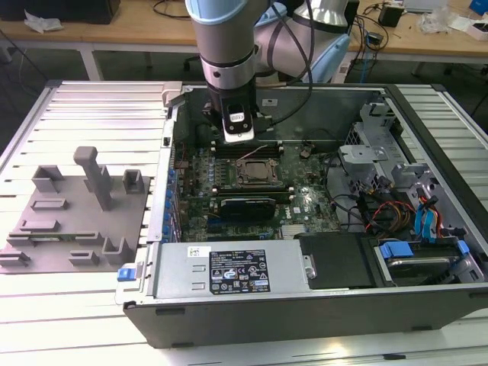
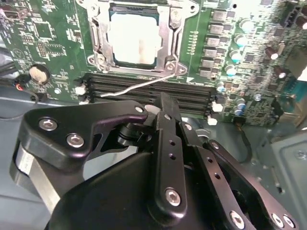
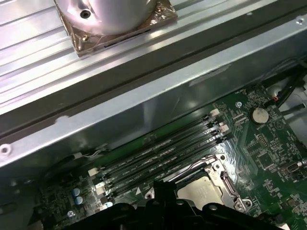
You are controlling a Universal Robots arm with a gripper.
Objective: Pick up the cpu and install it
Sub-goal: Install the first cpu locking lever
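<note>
The cpu lies inside the socket, silver top upward. The gripper hangs just beside the socket, above the memory slots. It is closed on nothing and clear of the cpu.

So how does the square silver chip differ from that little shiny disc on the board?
The cpu is square, the coin cell round. The cpu is far bigger than the coin cell. The cpu lies inside a metal-framed socket; the coin cell sits apart, outside it. Both are silvery and lie flat on the green board.
</note>
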